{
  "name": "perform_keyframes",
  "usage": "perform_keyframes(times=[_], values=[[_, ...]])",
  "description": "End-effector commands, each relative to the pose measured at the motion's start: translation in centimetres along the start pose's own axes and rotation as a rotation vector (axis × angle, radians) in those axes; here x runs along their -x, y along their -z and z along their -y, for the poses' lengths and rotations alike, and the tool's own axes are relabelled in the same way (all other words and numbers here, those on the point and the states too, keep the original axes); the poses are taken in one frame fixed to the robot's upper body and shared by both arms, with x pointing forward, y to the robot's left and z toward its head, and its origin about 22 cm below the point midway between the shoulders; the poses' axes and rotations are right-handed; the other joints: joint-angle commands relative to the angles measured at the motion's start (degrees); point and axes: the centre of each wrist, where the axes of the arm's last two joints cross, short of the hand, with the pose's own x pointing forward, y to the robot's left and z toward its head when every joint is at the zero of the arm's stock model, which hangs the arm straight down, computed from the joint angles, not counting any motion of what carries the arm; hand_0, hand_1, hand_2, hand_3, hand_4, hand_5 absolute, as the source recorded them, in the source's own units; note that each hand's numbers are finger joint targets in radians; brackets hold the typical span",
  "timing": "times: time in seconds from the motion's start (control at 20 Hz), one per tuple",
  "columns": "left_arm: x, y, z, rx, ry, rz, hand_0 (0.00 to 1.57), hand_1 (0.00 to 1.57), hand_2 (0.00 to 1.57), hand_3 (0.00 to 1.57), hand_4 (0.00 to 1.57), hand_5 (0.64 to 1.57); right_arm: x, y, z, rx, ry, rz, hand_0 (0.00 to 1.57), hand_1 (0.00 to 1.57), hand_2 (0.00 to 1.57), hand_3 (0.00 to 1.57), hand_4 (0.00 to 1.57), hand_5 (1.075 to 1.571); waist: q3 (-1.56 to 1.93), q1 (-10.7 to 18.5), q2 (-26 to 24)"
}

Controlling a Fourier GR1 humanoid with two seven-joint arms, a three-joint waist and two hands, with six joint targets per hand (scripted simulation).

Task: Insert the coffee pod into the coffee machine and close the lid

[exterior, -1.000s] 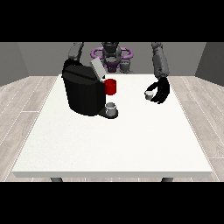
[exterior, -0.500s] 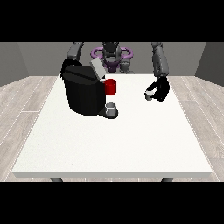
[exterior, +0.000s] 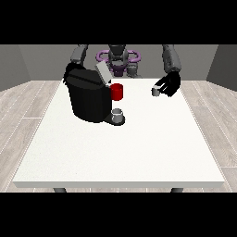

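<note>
The black coffee machine [exterior: 88, 99] stands on the left half of the white table [exterior: 120, 152], its grey lid [exterior: 102, 73] tilted up and open. It has a red part [exterior: 117, 91] at its front, and a grey cup [exterior: 118, 114] sits on its drip tray. The small grey coffee pod [exterior: 155, 91] is at the fingertips of the hand at the view's right [exterior: 169, 84]. That hand's fingers are curled round the pod, at the table's far right. The hand at the view's left [exterior: 68, 74] is dark and mostly hidden behind the machine.
The robot's torso [exterior: 118, 60] with a purple ring stands behind the table's far edge. Wooden floor surrounds the table on all sides.
The hand at the view's right has moved up and back towards the robot, and the grey pod has moved with it. The machine and its lid have not moved.
</note>
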Motion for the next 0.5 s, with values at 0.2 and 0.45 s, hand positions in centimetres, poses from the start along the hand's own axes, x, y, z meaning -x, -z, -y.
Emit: perform_keyframes(times=[0.2,0.45], values=[[-5.1,3.0,-2.2,0.035,0.019,0.100,1.25,1.25,1.33,1.29,0.57,1.571,1.6,-0.2,-0.5,-0.011,0.009,-0.031,0.00,0.00,0.00,0.00,0.47,1.571,0.01,-0.41,-3.50],[-7.8,4.6,-4.0,-0.021,-0.013,0.096,1.25,1.25,1.33,1.28,0.54,1.571,-0.7,1.4,-1.4,-0.066,0.003,0.009,0.00,0.00,0.00,0.00,0.48,1.571,-0.01,-3.06,-1.44]])
